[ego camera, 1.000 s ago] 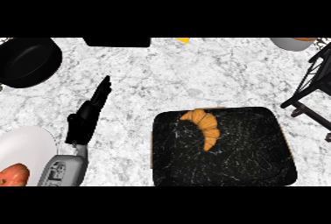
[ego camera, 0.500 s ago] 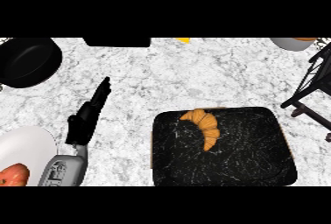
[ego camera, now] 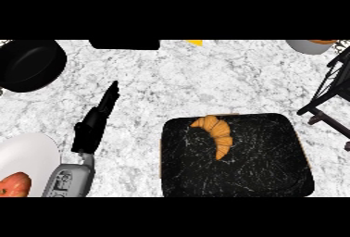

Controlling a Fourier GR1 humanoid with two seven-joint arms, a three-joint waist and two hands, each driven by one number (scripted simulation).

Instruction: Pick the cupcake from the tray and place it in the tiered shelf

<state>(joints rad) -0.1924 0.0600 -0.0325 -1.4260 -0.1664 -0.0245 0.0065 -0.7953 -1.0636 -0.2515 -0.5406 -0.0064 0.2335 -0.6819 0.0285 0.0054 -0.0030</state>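
Reaching up from the lower left of the head view, the left hand [ego camera: 96,125] stands edge-on over the marble counter [ego camera: 205,78], its black fingers straight and held together, pointing up and a little to the right. It holds nothing and touches nothing that can be made out. Its grey forearm [ego camera: 68,180] enters from the lower edge just below it. The right hand shows nowhere in the view.

Just left of the forearm lies a white plate [ego camera: 27,152], with a reddish-orange piece of food [ego camera: 14,185] at its lower part, cut off by the view's edge. Farther up, at the top left corner, sits a black round pan [ego camera: 31,65].

To the right of the hand, well apart from it, is the black tray [ego camera: 266,176], square with rounded corners and marked with thin white streaks. On its upper left part lies the task's pastry [ego camera: 215,132], orange-brown and crescent-shaped rather than a cupcake in look. Its long axis runs from upper left to lower right: the broad curved end sits near the tray's top rim and the tapered tip points down toward the tray's middle.

At the right edge stands the dark frame of the tiered shelf [ego camera: 331,102], only partly in view. A grey bowl [ego camera: 308,45] peeks in at the top right.
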